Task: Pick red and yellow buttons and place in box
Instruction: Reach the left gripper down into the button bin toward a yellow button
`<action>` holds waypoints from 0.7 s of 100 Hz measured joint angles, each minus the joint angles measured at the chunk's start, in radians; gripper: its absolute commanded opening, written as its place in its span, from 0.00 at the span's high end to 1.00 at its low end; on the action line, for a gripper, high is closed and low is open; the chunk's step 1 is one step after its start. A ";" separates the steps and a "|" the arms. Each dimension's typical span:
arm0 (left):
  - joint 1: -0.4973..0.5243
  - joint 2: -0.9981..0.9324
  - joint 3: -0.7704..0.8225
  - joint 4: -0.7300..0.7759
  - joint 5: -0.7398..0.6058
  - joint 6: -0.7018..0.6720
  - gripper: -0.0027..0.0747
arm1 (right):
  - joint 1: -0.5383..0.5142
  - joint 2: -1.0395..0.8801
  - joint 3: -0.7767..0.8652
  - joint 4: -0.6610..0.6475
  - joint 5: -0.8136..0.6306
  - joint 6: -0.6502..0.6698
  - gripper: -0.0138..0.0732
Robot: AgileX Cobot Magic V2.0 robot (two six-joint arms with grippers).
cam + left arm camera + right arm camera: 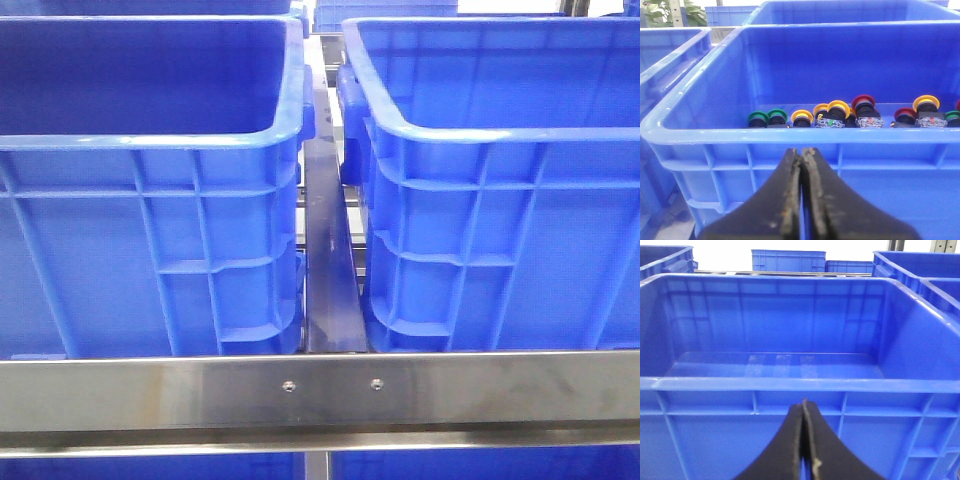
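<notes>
Both of your grippers are closed with nothing between the fingers: the left gripper (pixel 802 200) hangs just outside the near wall of the left crate (pixel 700 127), and the right gripper (pixel 803 445) hangs the same way before the right crate (pixel 790 385), which looks empty as far as its floor is visible. The buttons are in the left crate, in a cluster on its floor toward the near wall, and they are push-button switches with coloured caps, not flat discs. I count about four yellow buttons (pixel 838 108), two or three red buttons (pixel 863 102) and three green buttons (pixel 758 118); more may be hidden behind the rim. The first risk, I think, is the wall: the crate is deep, so if you reach in at a low angle the arm may hit the rim. The second risk is the crowding, because the buttons touch each other and the fingers may catch a green one or push neighbours away. In the front view you see only the two crates and the metal rail (pixel 320 392), so do not rely on it for the depth.
</notes>
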 measured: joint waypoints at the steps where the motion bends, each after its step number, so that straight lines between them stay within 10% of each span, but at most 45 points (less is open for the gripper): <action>1: 0.000 0.000 0.000 0.000 0.000 0.000 0.99 | 0.000 0.000 0.000 0.000 0.000 0.000 0.91; 70: 0.000 0.009 -0.106 -0.038 0.130 0.000 0.99 | 0.000 0.000 0.000 0.000 0.000 0.000 0.91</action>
